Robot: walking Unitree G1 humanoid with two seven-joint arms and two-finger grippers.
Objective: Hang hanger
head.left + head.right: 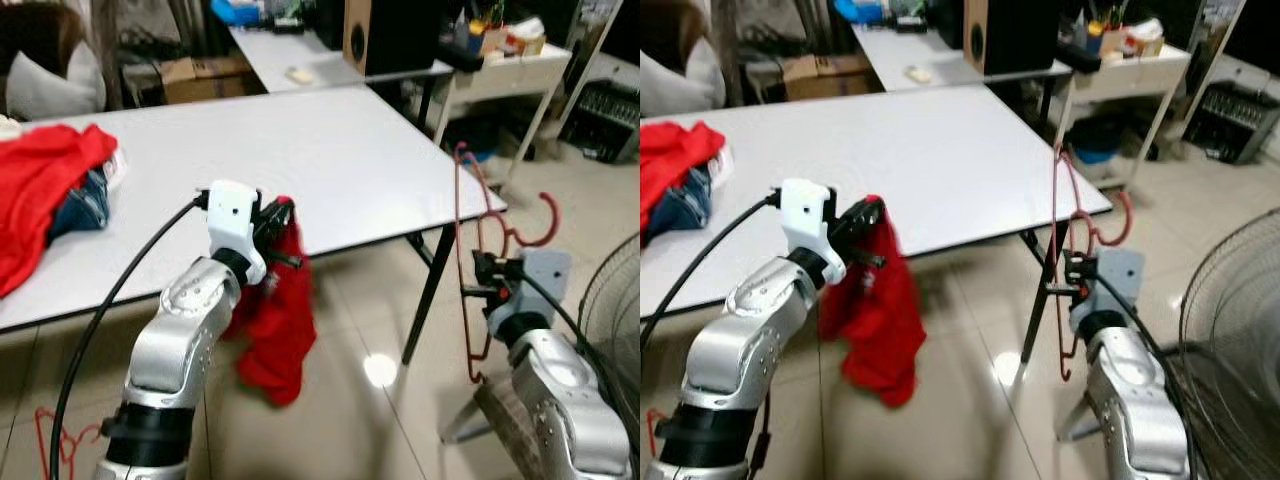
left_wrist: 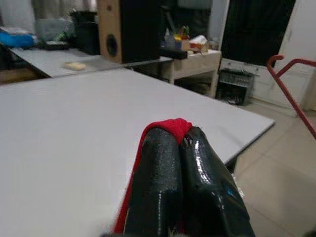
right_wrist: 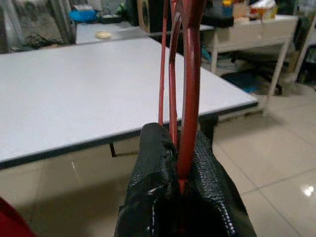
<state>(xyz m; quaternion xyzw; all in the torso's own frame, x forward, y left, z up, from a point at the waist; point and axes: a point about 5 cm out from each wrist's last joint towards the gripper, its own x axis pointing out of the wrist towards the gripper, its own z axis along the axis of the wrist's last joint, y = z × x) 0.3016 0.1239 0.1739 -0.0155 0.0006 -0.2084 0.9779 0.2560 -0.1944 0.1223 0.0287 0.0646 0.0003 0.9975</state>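
Note:
A red wire hanger (image 1: pixel 472 260) stands upright off the table's right corner, its hook (image 1: pixel 540 225) curling right. My right gripper (image 1: pixel 487 275) is shut on its middle wires, and the wrist view shows the hanger (image 3: pixel 185 89) clamped between the black fingers (image 3: pixel 153 163). My left gripper (image 1: pixel 278 225) is shut on a red garment (image 1: pixel 275 325) that dangles below the table's front edge. The fingers (image 2: pixel 163 182) pinch a fold of red cloth (image 2: pixel 170 127).
The white table (image 1: pixel 300 150) is in front, with a pile of red and blue clothes (image 1: pixel 50 190) at its left end. A fan (image 1: pixel 615 300) stands at the right. Another red hanger (image 1: pixel 60 440) lies on the floor at lower left. Desks and a speaker stand behind.

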